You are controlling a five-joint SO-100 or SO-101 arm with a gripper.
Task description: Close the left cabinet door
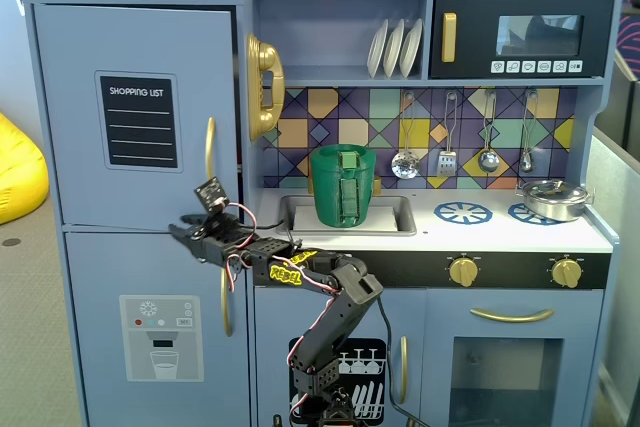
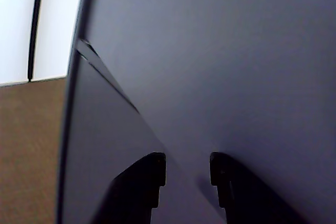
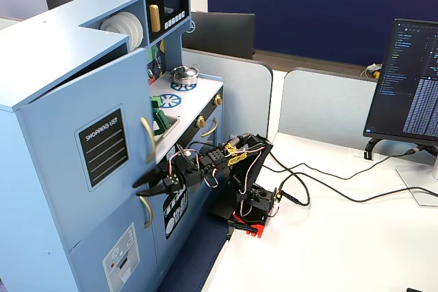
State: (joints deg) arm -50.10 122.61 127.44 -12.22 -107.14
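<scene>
The left door point(image 1: 135, 112) stands slightly ajar, its handle edge swung out from the cabinet; in a fixed view point(image 3: 82, 162) a thin wedge-shaped gap shows along its top. The gripper point(image 1: 183, 234) sits right at the door's lower corner, by the seam above the lower door point(image 1: 150, 332), jaws apart. In the wrist view the door face point(image 2: 220, 66) fills nearly all the frame just ahead of the fingertips point(image 2: 157, 169), so no room lies forward. The gold handle point(image 1: 209, 152) juts out above the gripper, and the lower handle point(image 1: 227, 302) below. Open floor point(image 1: 30, 277) lies left of the cabinet; the desk point(image 3: 328, 251) behind the arm is open but crossed by cables point(image 3: 321, 193).
</scene>
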